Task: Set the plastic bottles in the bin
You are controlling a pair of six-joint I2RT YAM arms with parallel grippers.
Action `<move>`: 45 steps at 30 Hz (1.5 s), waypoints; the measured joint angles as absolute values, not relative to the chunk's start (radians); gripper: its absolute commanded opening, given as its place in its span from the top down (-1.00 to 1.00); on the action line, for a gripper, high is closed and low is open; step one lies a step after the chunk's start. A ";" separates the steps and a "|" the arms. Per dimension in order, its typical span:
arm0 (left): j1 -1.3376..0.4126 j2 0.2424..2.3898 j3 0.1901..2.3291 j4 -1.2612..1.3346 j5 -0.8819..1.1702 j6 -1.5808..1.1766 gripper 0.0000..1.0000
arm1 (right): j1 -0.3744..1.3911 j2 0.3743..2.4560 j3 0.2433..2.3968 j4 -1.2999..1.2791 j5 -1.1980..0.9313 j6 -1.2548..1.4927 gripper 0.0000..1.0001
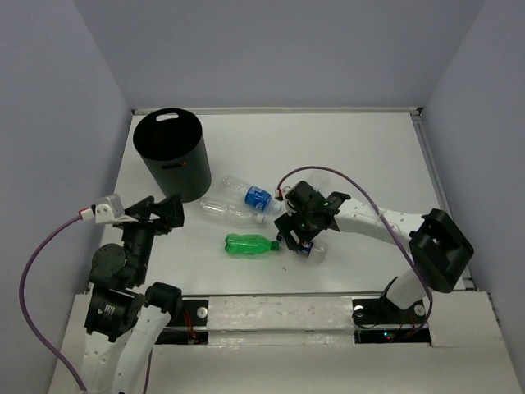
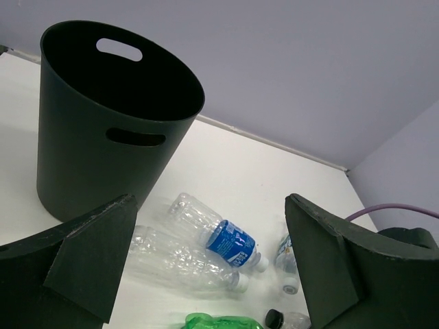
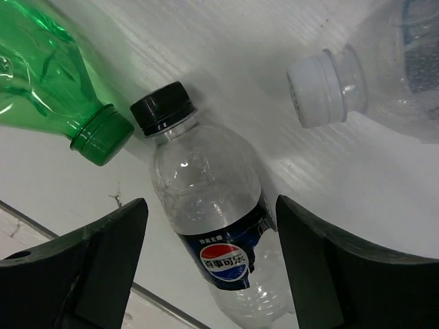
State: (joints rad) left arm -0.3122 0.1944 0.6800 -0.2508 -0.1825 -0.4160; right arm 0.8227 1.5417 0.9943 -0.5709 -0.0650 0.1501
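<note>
The black bin (image 1: 168,152) stands at the back left, also in the left wrist view (image 2: 103,123). A clear bottle with a blue label (image 1: 250,196) and a plain clear bottle (image 1: 232,213) lie beside it. A green bottle (image 1: 253,244) lies in front of them. My right gripper (image 1: 300,235) is open, its fingers (image 3: 89,267) either side of a clear black-capped Pepsi bottle (image 3: 212,226) lying on the table. Another clear white-capped bottle (image 3: 343,82) lies just beyond. My left gripper (image 1: 168,212) is open and empty, next to the bin. No orange bottle is in view.
The white table (image 1: 353,156) has grey walls behind and at the sides. A metal rail runs along its near edge (image 1: 271,312). The right arm's cable (image 1: 344,176) loops over the table.
</note>
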 measured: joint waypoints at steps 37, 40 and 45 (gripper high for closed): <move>-0.306 0.193 0.683 -0.250 -0.185 -0.399 -0.98 | 0.878 1.327 1.244 -0.704 -0.063 0.265 0.12; -0.306 0.192 0.712 -0.249 -0.206 -0.380 -0.98 | 0.878 1.394 1.412 -0.582 -0.102 0.266 0.13; -0.308 0.173 0.741 -0.206 -0.245 -0.363 -0.98 | 0.878 1.598 1.666 -0.289 -0.143 0.267 0.17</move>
State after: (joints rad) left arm -0.3084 0.1734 0.7414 -0.2062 -0.2447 -0.3634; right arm 0.8783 1.5982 1.6665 -0.2890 -0.1432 0.2668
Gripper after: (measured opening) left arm 0.989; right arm 0.622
